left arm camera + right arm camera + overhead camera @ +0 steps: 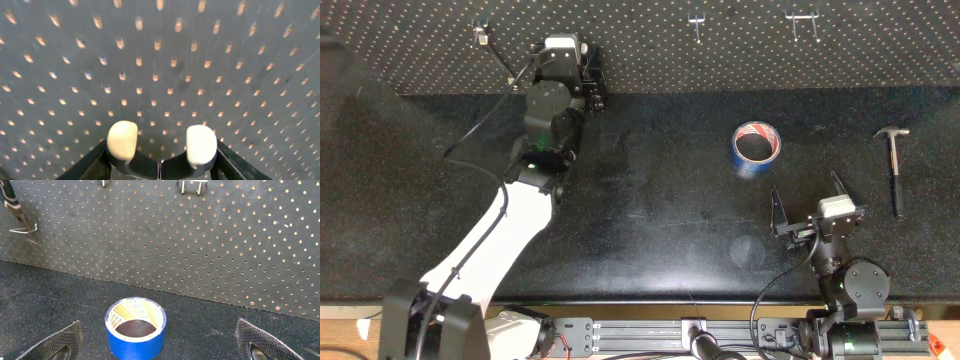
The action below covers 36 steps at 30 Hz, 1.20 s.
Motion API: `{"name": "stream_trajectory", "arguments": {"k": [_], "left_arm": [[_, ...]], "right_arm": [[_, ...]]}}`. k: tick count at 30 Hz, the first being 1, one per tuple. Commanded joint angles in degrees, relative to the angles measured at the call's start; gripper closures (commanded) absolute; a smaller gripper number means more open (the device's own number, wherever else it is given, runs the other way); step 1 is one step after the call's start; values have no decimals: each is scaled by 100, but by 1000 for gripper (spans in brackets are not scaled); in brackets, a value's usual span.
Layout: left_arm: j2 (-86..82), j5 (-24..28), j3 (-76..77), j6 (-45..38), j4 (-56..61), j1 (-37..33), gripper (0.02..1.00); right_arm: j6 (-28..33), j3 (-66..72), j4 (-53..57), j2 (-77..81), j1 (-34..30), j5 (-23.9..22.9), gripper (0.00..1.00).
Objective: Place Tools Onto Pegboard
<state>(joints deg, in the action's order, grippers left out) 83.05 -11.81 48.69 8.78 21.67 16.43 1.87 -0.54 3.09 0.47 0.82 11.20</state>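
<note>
The left gripper is close to the pegboard at the far left, its fingers closed on a black tool with two whitish, rounded ends. The right gripper is spread wide and empty, on the near side of the blue tape roll. The hammer lies on the tabletop at the right.

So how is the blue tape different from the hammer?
The tape is a round blue ring with its hole facing up; the hammer is long, thin and dark with a metal head. The tape is nearer the middle; the hammer lies farther right. Both rest on the table.
</note>
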Motion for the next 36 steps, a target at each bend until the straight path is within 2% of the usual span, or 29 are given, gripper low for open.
{"name": "stream_trajectory", "arguments": {"k": [1,2,3,4,5,7,8,14,15,16,17,18,19,20,22,25,31,36], "left_arm": [[232,-109,101,-94,-461,-164,991],[254,-109,101,-94,-658,-192,989],[293,-109,101,-94,-752,-190,840],[328,-109,101,-94,-874,-192,643],[356,-109,101,-92,-909,-190,325],[369,-107,101,-92,-704,-190,75],[369,-107,101,-92,-461,-190,25],[24,-129,101,-96,-39,-219,23],[-407,-160,101,-468,-116,-229,23],[-1014,-146,98,-520,-466,-308,23],[-1757,-103,96,-455,-1331,-466,23],[-2400,155,70,-457,-2651,-678,23],[-2743,470,-83,-457,-3123,-881,23],[-3180,723,-553,-457,-3075,-1119,23],[-4430,767,-1749,-457,-2688,-1335,23],[-6279,1565,-3469,-455,-2203,-1788,23],[-8299,1449,-4837,-459,-2210,-1823,23],[-8251,1399,-4837,-476,-2621,-1827,23]], "right_arm": [[59,31,11,-42,17,-9,7],[59,31,13,-42,17,-9,7],[59,31,11,-42,17,-9,7],[59,31,11,-42,17,-9,7],[59,31,13,-42,17,-9,7],[59,31,11,-42,17,-9,7],[59,31,13,-42,17,-9,7],[59,31,13,-42,17,-9,7],[61,31,11,-42,17,-9,7],[59,31,13,-42,17,-9,7],[59,31,13,-42,17,-9,7],[59,31,11,-42,17,-9,7],[59,31,11,-42,17,-9,7],[59,31,11,-42,17,-9,7],[59,31,13,-42,17,-9,7],[59,31,11,-42,17,-9,7],[59,31,13,-42,17,-9,7],[59,31,11,-42,17,-9,7]]}}
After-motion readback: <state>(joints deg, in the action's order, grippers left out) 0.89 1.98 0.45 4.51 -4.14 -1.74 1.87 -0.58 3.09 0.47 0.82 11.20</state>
